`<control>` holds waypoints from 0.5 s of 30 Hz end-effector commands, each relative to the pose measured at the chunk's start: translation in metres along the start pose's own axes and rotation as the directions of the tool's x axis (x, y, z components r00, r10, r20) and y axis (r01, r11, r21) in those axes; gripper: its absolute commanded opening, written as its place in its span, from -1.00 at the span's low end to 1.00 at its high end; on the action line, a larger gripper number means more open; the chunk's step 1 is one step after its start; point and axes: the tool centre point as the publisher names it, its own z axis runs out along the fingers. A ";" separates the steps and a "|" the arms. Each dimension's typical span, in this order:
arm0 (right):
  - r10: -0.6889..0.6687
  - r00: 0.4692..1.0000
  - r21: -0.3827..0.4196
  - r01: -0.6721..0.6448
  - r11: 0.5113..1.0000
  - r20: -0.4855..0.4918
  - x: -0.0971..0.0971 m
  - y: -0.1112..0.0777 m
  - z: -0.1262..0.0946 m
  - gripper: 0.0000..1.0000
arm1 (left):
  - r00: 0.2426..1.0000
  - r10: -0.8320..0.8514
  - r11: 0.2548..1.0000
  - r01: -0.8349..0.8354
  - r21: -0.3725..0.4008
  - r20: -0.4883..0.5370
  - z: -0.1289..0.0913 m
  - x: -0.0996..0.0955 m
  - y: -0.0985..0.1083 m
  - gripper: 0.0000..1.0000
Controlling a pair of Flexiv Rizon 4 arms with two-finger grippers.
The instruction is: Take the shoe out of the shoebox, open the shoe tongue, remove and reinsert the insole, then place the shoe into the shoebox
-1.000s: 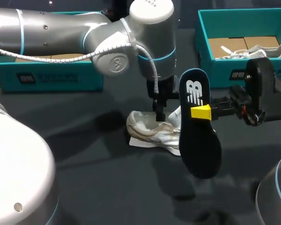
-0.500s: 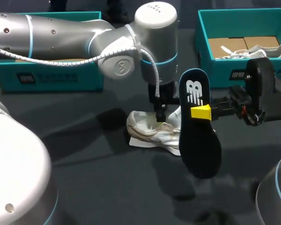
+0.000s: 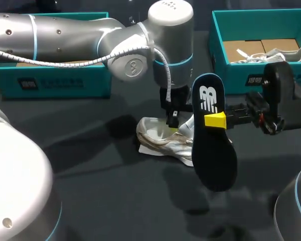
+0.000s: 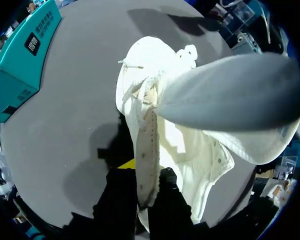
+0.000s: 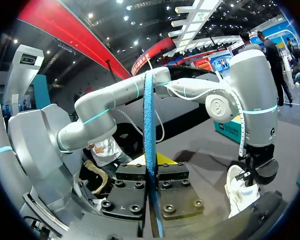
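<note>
Shoe (image 3: 163, 143) lies unboxed mid-frame, left claw (image 3: 171, 121) pinching its upper, right claw (image 3: 215, 120) pinching the removed insole (image 3: 213, 155); reinsertion and boxing remain.

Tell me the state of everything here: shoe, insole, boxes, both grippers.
shoe: on the table, insole out.
insole: in the air, upright.
left gripper: shut on shoe.
right gripper: shut on insole.
left box: open.
right box: open, second shoe inside.
</note>
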 end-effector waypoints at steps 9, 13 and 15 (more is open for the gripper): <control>0.000 0.999 -0.005 0.000 1.000 0.036 0.009 -0.003 -0.003 -1.00 | 0.960 0.265 0.959 -0.253 0.123 -0.094 -0.036 0.007 0.003 -1.00; 0.000 0.999 -0.005 0.000 1.000 0.036 0.009 -0.003 -0.003 -1.00 | 0.960 0.265 0.959 -0.253 0.123 -0.094 -0.036 0.007 0.003 -1.00; 0.000 0.999 -0.005 0.000 1.000 0.036 0.009 -0.003 -0.003 -1.00 | 0.960 0.265 0.959 -0.253 0.123 -0.094 -0.036 0.007 0.003 -1.00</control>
